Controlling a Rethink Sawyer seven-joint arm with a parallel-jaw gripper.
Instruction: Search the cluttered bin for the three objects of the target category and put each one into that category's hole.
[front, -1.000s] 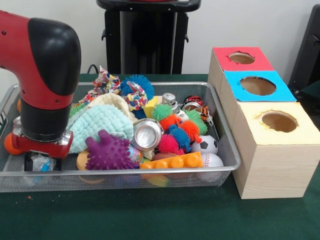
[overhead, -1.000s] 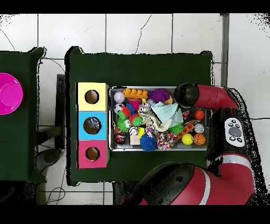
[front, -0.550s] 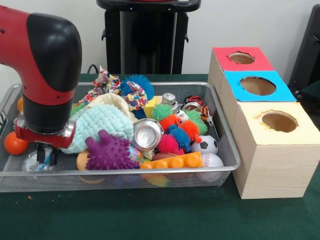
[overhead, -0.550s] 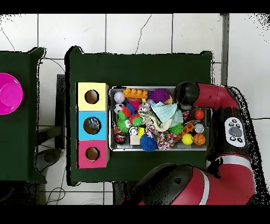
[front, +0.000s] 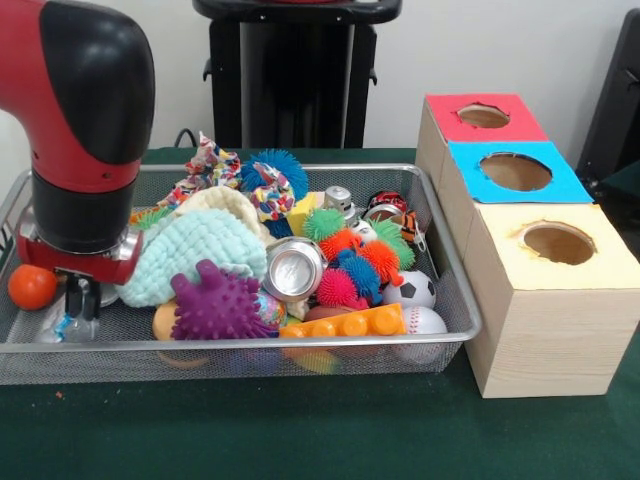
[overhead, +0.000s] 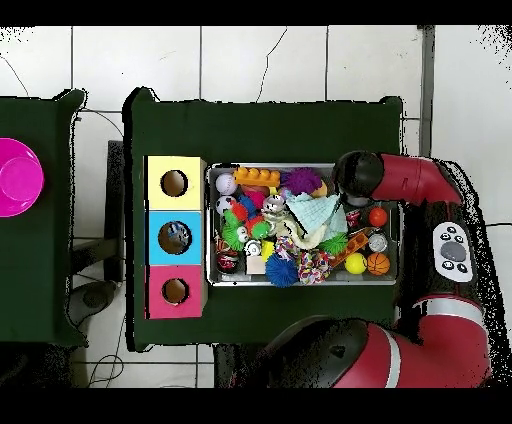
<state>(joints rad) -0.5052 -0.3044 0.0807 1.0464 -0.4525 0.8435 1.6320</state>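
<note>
At the left end of the wire mesh bin (front: 455, 300), in the front view, the red and black arm's jaws (front: 78, 300) reach down onto a small clear, crinkly item (front: 66, 325) lying on the bin floor, beside an orange ball (front: 31, 286); whether the jaws are open or closed on it cannot be told. Spiky balls, a soccer ball (front: 411, 289), a can (front: 293, 268) and a mint cloth (front: 190, 255) fill the rest of the bin. Only the overhead view shows the whole green worktop (overhead: 260, 125), the three-hole box (overhead: 174, 237) beside the bin and a pink bowl (overhead: 18, 177) well apart, while the arm's wrist hides the jaws there.
</note>
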